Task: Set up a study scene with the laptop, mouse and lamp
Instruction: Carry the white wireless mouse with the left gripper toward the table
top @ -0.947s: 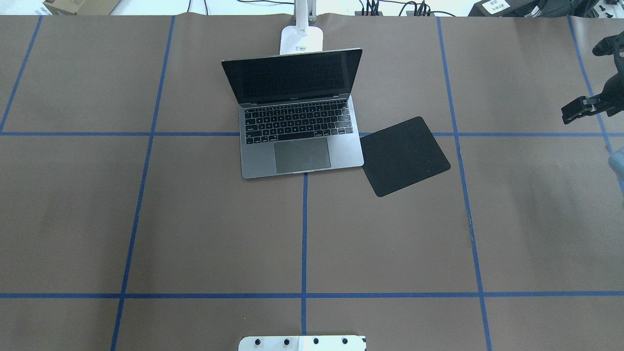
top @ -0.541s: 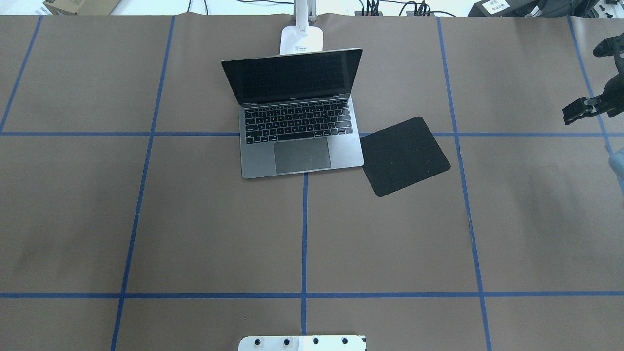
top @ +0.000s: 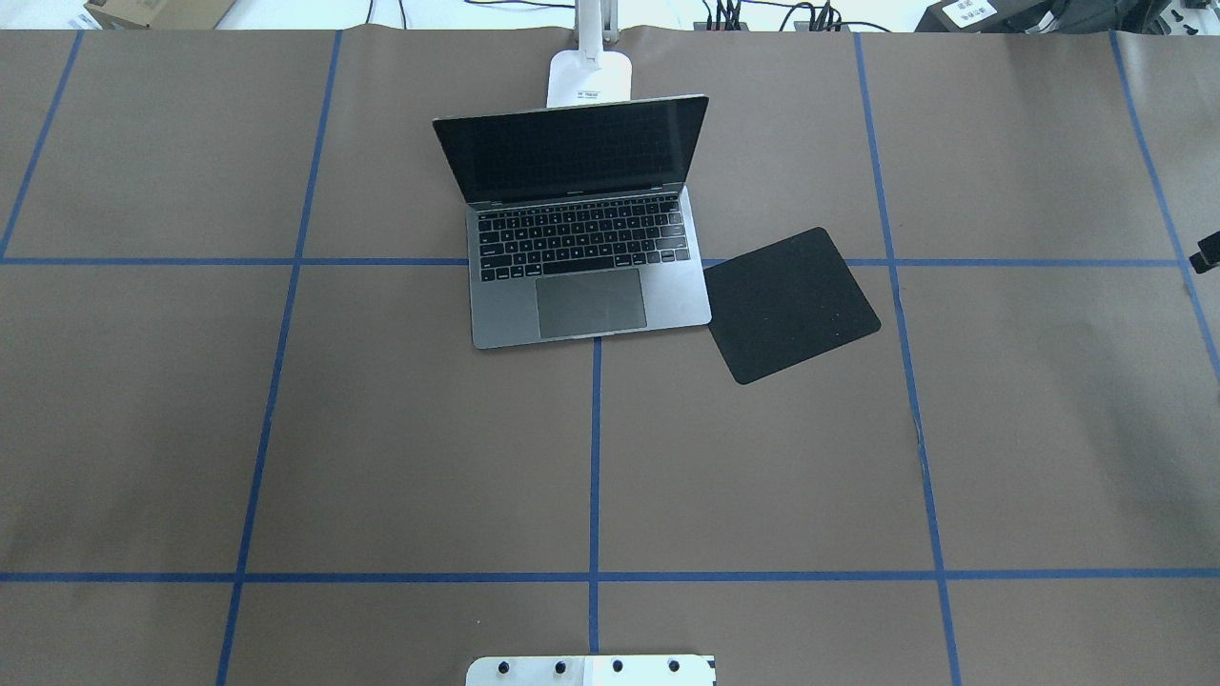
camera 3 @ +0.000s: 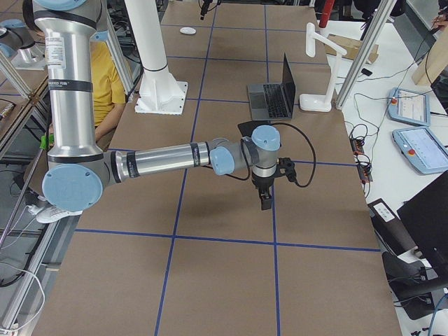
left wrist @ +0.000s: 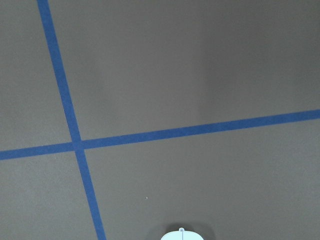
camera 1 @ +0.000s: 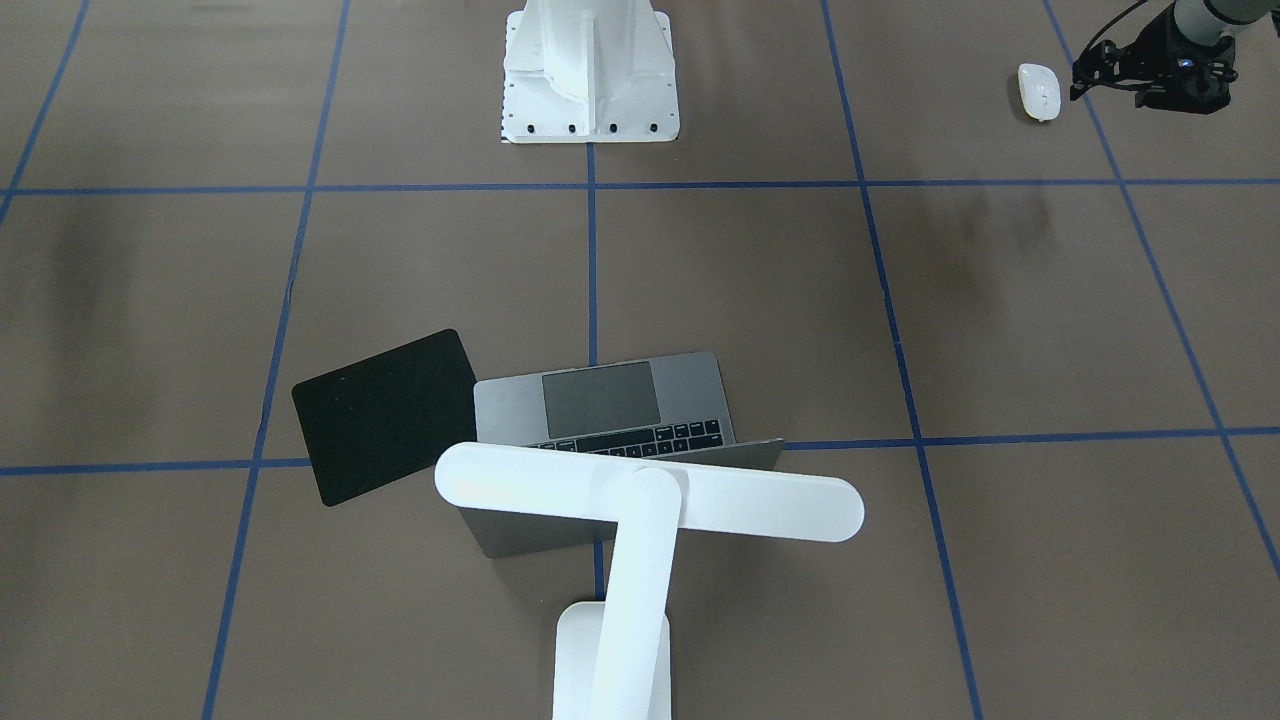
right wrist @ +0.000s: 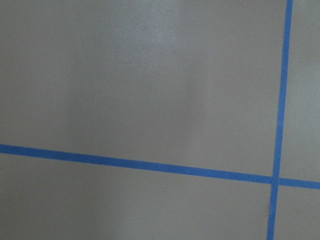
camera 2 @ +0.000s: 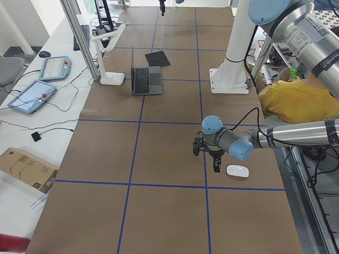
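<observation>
Mouse [camera 1: 1039,90] lay well apart from the laptop [camera 1: 600,400], toward the robot's left. The left end effector [camera 2: 215,165] hung close by, released or clenched I could not tell. The grasp likely needed centring above, straddling the glossy sides squarely.

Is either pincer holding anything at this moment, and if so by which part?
Nothing is held. The mouse lies on the table beside the left pincer, apart from it; the right pincer hangs bare over the table.

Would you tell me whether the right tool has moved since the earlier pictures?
Yes. The right tool has withdrawn rightward, off the blue tape line it straddled; only its tip shows at the view's edge.
</observation>
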You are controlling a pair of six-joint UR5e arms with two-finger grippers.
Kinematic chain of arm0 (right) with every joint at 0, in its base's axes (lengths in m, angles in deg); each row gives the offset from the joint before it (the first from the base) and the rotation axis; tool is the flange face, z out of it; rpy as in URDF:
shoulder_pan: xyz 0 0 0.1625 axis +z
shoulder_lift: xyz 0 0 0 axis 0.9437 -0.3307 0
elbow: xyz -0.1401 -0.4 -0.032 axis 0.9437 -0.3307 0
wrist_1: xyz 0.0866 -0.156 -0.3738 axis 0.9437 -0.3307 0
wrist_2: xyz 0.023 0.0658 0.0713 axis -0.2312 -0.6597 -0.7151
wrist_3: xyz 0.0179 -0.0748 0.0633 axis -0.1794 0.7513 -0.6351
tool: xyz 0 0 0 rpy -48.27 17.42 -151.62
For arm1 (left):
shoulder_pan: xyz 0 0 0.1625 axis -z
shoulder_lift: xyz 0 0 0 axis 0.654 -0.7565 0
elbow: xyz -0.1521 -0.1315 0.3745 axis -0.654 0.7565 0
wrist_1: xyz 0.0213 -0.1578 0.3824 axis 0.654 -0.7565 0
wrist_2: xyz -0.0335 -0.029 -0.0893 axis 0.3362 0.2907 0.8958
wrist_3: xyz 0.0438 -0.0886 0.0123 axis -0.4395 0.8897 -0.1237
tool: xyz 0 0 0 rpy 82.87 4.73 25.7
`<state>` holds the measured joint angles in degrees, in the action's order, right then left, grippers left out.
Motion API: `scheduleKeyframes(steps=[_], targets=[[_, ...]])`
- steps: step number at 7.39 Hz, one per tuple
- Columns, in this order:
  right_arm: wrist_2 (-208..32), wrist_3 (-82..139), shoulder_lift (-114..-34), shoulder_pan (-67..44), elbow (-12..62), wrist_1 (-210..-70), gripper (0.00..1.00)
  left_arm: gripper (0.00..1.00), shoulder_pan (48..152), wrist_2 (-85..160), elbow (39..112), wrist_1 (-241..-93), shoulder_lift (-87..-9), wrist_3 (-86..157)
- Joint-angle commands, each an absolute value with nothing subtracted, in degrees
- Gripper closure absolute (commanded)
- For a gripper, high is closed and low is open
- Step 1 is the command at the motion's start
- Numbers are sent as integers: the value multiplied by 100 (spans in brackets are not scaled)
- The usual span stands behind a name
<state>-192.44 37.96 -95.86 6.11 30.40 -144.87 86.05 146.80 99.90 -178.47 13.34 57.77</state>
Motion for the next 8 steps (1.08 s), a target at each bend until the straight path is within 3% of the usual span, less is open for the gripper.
scheduleKeyframes(steps=[1, 3, 8], targets=[[-19363, 4518, -10211, 1156, 3053, -14508, 0, 1, 8436, 14677, 9957, -18024, 1554, 5780], [-19284, 4764, -10810, 1411, 3063, -14430, 0, 1, 8278, 14686, 9878, -18024, 1572, 5780], [-19345, 4765, -10803, 1465, 3010, -14438, 0, 1, 7988, 14747, 9675, -18060, 1554, 6043]])
